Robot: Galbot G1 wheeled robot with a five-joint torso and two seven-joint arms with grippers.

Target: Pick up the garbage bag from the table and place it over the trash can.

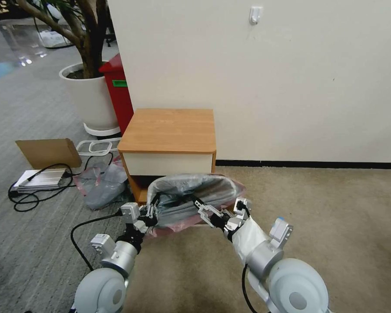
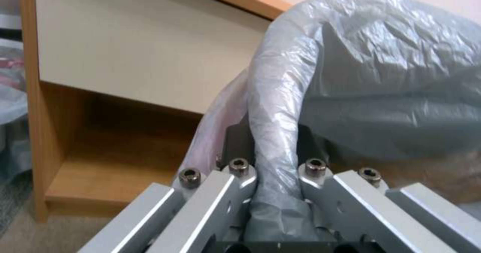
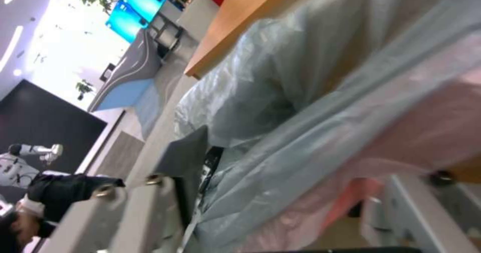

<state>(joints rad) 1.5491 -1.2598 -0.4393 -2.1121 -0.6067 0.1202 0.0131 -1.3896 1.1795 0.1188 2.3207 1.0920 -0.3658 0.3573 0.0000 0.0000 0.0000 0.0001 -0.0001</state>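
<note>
So the garbage bag point(image 1: 195, 191) is off the table point(image 1: 169, 130) now, sitting low in front of its white drawer front, stretched out sideways between the two grippers. Long axis runs left to right, parallel to the drawer. It's thin crinkly grey film, see-through in spots, with a pinkish-red rim sagging along the near edge. The far edge looks rolled over something rounded underneath, but the plastic hides what that is, so can't say for sure it's the trash can.

Left gripper point(image 1: 148, 216) is at the bag's left end. In the left wrist view its silver jaws are closed on a twisted rope of the grey plastic point(image 2: 273, 140), bunched tight between the dark pads. Right gripper point(image 1: 205, 211) is at the bag's right end, reaching in over the pink rim; the right wrist view has film draped between its jaws point(image 3: 280, 162), but it's still closing on the bag.

The table is a light-brown wood box with rounded corners, top surface bare. Left of it there's a red bin point(image 1: 117, 93) with a green label; no writing on it I can read.
</note>
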